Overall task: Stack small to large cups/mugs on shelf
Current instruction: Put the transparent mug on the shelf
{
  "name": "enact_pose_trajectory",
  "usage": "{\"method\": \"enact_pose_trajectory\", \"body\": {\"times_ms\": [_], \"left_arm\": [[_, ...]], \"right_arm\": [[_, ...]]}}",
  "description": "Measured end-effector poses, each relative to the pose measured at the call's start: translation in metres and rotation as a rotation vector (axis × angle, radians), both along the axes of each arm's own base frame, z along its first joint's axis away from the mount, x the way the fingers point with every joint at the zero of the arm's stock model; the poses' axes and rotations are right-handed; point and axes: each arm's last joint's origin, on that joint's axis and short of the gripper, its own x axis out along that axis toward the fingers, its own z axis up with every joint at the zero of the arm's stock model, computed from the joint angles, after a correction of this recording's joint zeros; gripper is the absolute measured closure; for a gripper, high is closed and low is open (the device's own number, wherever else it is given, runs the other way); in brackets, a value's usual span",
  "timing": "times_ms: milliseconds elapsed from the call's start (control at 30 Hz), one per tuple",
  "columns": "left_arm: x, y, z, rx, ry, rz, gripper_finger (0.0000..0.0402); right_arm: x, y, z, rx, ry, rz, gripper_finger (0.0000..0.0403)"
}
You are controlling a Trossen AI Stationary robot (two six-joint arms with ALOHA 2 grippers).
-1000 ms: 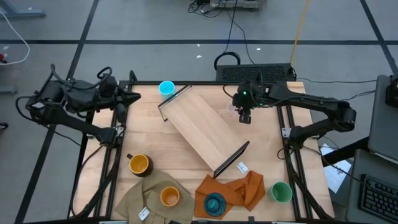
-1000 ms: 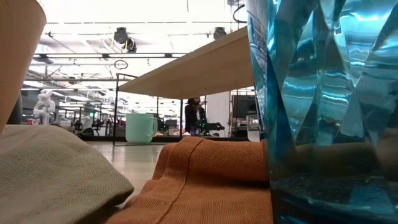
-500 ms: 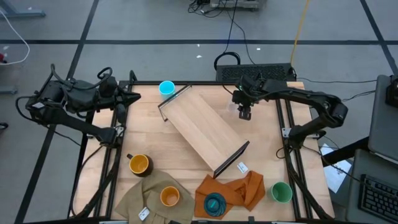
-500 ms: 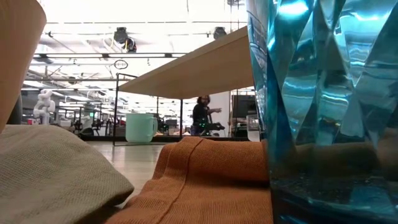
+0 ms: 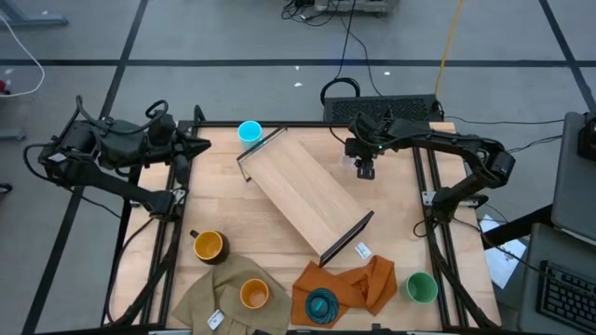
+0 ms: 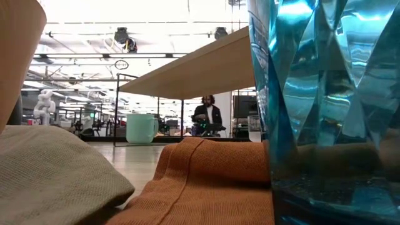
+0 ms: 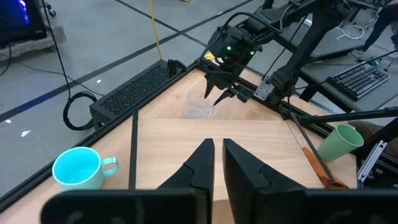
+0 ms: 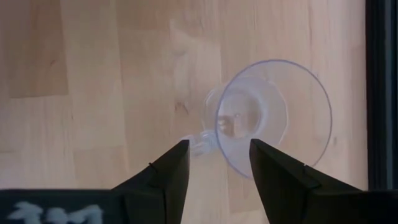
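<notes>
Right gripper [image 5: 365, 172] poised above the clear tumbler [image 8: 273, 118] in the upper right of the high view.

In the right wrist view the tumbler stands on the bench [image 5: 223, 200], its mouth facing up, just ahead of the two parted fingers [image 8: 168, 171] and off toward one of them; they grip nothing. The shelf [image 5: 303, 194] lies diagonally mid-frame beside it. The left gripper [image 7: 214, 158] waits at the upper left, fingers nearly together and empty, near the light-blue mug [image 5: 249, 132].

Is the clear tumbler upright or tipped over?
Upright: the right wrist view looks straight down into the clear tumbler's round open rim.
</notes>
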Motion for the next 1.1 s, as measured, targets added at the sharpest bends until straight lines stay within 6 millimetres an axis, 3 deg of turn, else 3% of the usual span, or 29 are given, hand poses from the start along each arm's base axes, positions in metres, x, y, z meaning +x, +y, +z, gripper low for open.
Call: {"method": "enact_pose_trajectory", "body": {"times_ms": [633,767,900,1100], "left_arm": [[0.000,-0.001,0.000,-0.038,-0.008,-0.018,0.0369],[0.000,-0.001,0.000,-0.039,-0.009,-0.017,0.0369],[0.000,-0.001,0.000,-0.039,-0.009,-0.018,0.0369],[0.000,-0.001,0.000,-0.039,-0.010,-0.018,0.0369]], "right_arm": [[0.009,-0.002,-0.016,0.060,0.010,0.025,0.0250],[0.009,-0.001,-0.016,0.065,0.014,0.021,0.0293],[0.007,0.000,-0.017,0.078,0.034,0.023,0.0382],[0.005,0.001,-0.017,0.083,0.049,0.032,0.0402]]}}
